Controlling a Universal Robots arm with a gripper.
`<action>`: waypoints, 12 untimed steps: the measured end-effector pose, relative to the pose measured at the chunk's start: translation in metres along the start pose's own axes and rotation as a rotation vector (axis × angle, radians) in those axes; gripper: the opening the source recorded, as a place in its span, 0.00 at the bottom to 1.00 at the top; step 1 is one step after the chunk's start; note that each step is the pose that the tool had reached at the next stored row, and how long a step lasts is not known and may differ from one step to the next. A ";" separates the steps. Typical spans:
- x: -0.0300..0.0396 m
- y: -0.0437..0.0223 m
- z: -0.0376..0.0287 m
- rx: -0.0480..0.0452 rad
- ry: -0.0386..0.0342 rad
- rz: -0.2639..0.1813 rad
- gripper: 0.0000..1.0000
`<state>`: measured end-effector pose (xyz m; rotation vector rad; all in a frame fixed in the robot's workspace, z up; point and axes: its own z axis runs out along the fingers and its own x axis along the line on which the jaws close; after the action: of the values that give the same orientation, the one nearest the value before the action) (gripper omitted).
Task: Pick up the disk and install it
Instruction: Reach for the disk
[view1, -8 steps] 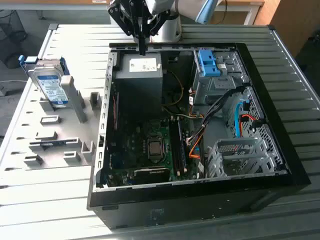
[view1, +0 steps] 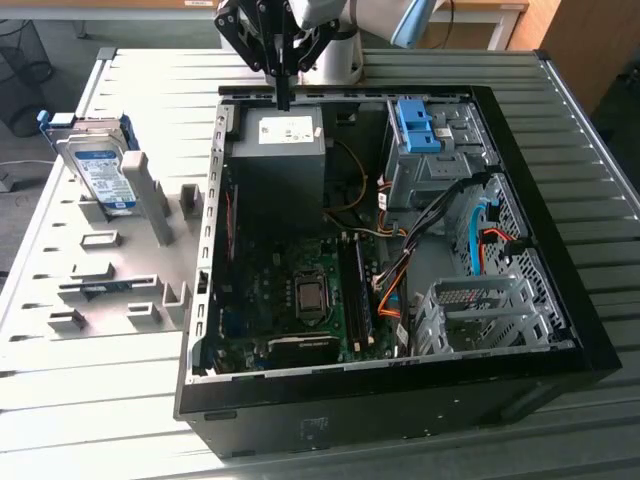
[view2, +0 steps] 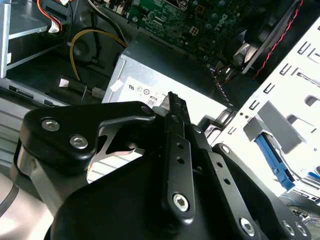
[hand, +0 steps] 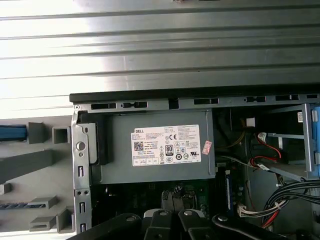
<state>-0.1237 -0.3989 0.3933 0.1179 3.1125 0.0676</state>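
Gripper over PSU — prob. closed; disk racked.

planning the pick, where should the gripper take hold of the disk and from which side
Probably the upper half of the disk, pinched across its two flat faces, coming from above. It stands on edge, leaning, in the grey rack at the exterior view's left. Its lower end sits down in the rack and its top is free.

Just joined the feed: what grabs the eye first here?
The open computer case sits in the middle of the exterior view, its motherboard exposed. The black gripper hangs shut and empty over the grey power supply inside the case. The disk stands in a grey rack at the exterior view's left.
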 end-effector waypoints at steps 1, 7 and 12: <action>0.0013 -0.0001 0.0001 0.0000 0.0000 0.000 0.11; 0.0029 -0.0002 0.0003 -0.0001 0.0000 0.000 0.11; 0.0044 -0.0003 0.0004 -0.0001 0.0000 0.000 0.11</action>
<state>-0.1280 -0.3989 0.3928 0.1180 3.1125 0.0677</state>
